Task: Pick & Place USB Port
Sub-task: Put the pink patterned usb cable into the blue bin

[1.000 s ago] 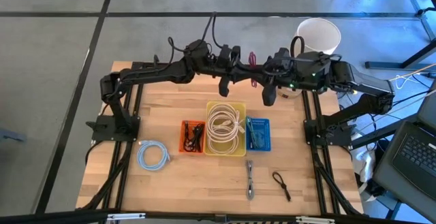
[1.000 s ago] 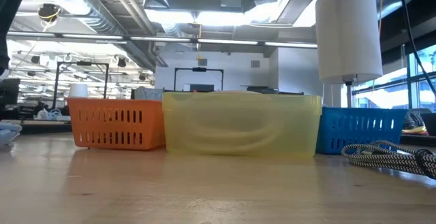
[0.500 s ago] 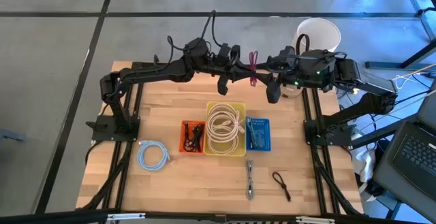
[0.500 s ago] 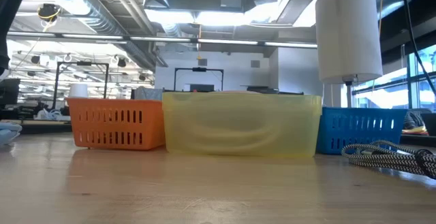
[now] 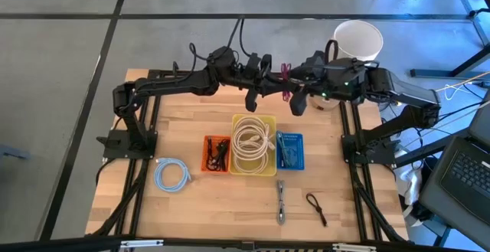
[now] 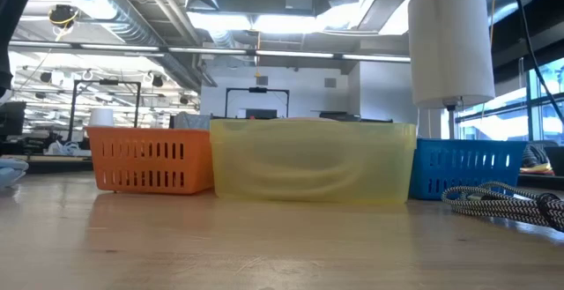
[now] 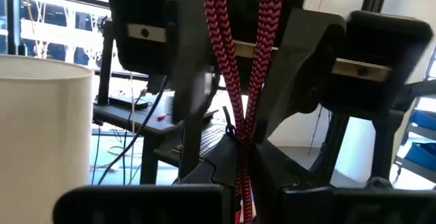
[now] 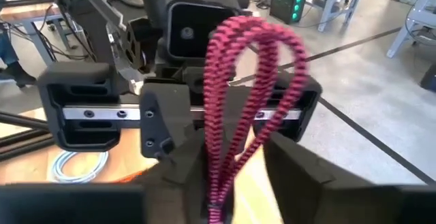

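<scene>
Red braided cable (image 5: 285, 80) hangs looped between both hands. Left hand (image 5: 269, 74) clamps it, right hand (image 5: 294, 83) is partly open around it, above the table's far edge.

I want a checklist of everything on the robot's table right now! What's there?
Surface: wooden table.
Job's things: pink braided cable, held by the left gripper above the table's far edge.
Bins: orange bin, yellow bin with white cable, blue bin.
Clutter: light blue cable coil, braided cable, black cable.
Grippers: left gripper shut on the pink cable, right gripper partly open around it.
Surroundings: white cylinder, laptop.
</scene>
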`<act>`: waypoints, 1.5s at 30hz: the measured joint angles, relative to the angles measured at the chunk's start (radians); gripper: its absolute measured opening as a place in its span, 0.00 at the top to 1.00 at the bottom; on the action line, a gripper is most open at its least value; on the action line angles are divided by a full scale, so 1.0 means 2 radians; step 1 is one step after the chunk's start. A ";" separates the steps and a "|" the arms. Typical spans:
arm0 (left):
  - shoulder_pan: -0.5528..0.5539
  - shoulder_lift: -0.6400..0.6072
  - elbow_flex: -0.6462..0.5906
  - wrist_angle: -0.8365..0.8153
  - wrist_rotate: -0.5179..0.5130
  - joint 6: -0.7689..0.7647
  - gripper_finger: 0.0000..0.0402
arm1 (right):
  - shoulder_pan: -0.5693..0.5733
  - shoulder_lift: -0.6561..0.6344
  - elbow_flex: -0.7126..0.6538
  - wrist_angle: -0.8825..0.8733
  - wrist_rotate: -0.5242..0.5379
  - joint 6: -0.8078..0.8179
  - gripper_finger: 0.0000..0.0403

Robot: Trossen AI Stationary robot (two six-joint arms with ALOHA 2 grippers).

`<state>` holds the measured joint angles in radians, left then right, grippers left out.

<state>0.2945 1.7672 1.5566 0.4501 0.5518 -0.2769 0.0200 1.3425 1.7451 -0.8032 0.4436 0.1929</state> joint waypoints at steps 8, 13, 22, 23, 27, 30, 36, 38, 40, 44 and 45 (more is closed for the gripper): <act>0.002 0.000 0.000 -0.005 -0.004 -0.005 0.97 | -0.001 0.003 0.000 0.001 -0.003 -0.012 0.95; 0.002 0.000 0.000 -0.006 -0.011 -0.048 0.87 | -0.007 0.002 0.000 -0.001 -0.003 -0.022 0.95; 0.007 -0.004 0.000 -0.032 0.010 -0.079 0.52 | -0.011 -0.027 0.000 -0.050 0.046 -0.005 0.96; 0.007 -0.007 0.000 -0.041 0.010 -0.079 0.49 | -0.011 -0.033 0.000 -0.060 0.056 0.004 0.96; 0.018 -0.022 0.000 -0.103 0.023 -0.065 0.37 | -0.010 -0.060 0.000 -0.100 0.073 0.047 0.96; 0.033 -0.043 0.000 -0.169 0.052 -0.053 0.34 | -0.010 -0.082 0.000 -0.126 0.074 0.093 0.96; 0.070 -0.100 0.000 -0.403 0.041 -0.011 0.35 | 0.005 -0.103 0.000 -0.198 0.071 0.198 0.96; 0.078 -0.123 0.000 -0.482 -0.008 0.015 0.35 | 0.015 -0.103 0.000 -0.224 0.070 0.233 0.96; 0.081 -0.147 0.000 -0.554 -0.076 0.041 0.35 | 0.029 -0.099 0.000 -0.249 0.070 0.272 0.96; 0.080 -0.192 0.000 -0.647 -0.216 0.065 0.35 | 0.063 -0.082 0.000 -0.291 0.070 0.349 0.96; 0.079 -0.204 0.000 -0.662 -0.241 0.067 0.35 | 0.073 -0.076 0.000 -0.299 0.070 0.368 0.96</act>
<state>0.4534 1.3589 1.5566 -0.8733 0.0694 -0.1432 0.1661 1.1910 1.7451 -1.4016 0.5831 0.9297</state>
